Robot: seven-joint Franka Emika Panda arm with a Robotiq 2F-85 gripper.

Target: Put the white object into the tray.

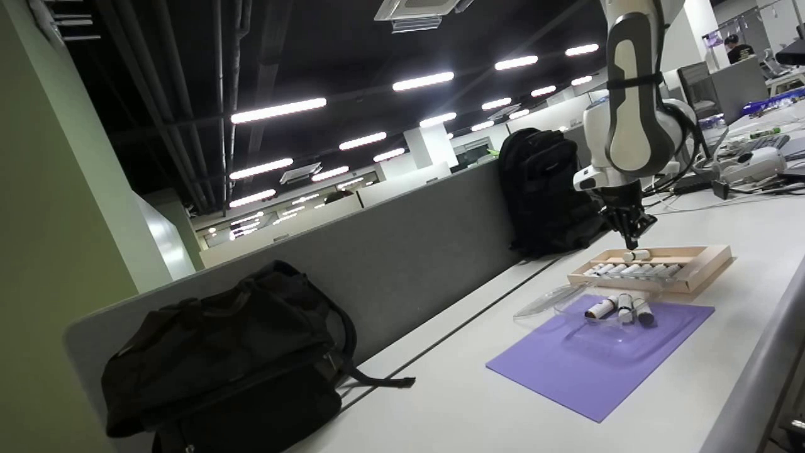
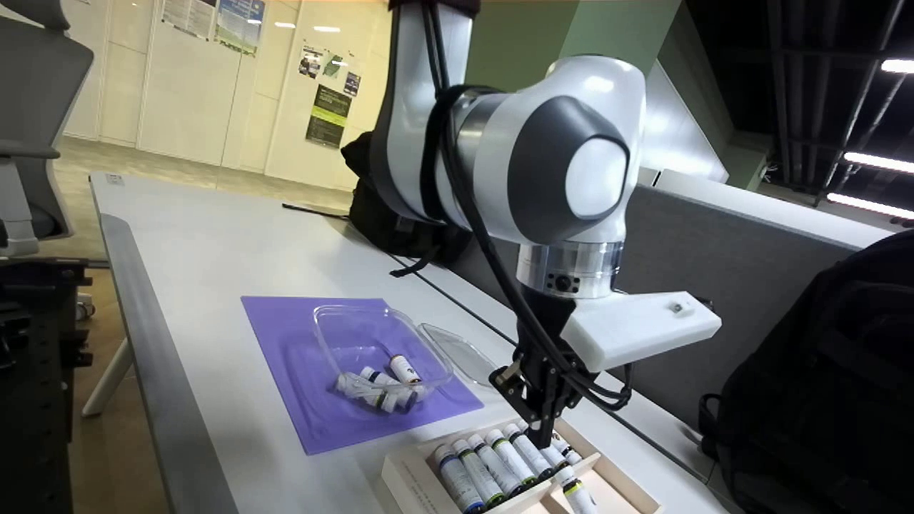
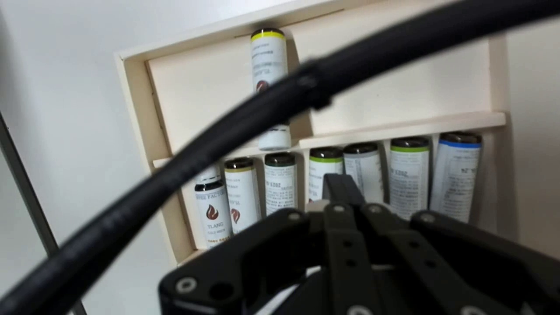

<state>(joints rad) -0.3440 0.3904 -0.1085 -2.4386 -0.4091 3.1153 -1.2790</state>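
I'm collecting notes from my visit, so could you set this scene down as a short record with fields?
Gripper: shut, above the tray, nothing seen in its grip
In the tray: a row of seven bottles
Lone bottle: in the compartment beside the row, cap end at the divider
Tub: clear, on the purple mat, at least three more bottles inside
Bags: two, black, by the grey partition

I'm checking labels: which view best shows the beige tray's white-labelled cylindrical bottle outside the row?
The wrist view: the bottle appears largest, print visible, though a black cable crosses it. Both exterior views show it smaller, print unreadable.
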